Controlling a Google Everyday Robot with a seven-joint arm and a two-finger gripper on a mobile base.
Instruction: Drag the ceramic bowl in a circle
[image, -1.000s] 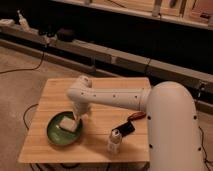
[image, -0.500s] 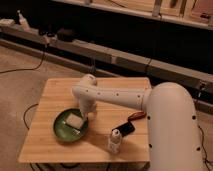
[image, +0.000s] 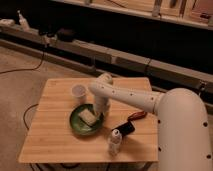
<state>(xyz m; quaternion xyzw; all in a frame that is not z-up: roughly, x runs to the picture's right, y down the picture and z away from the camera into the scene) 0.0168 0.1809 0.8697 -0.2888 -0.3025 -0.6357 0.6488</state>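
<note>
We see the gripper (image: 99, 113) pointing down at the right-hand rim of the ceramic bowl (image: 79, 129), low enough to meet or nearly meet it; whether it is spread or pinching the rim we cannot tell, as the wrist hides its tip; the white arm (image: 131, 98), dotted with dark spots, reaches in from the right. The bowl lies just left of and below the gripper, near the middle of the wooden table (image: 52, 137); a pale yellowish block (image: 87, 117) rests inside it, close to the gripper. A small white cup (image: 78, 92) stands just behind the bowl; a small white bottle (image: 114, 142) stands toward the front edge, to the bowl's right; any lettering on it is too small for us to read; a black object (image: 127, 128) and a reddish one (image: 136, 115) lie just beside it.
</note>
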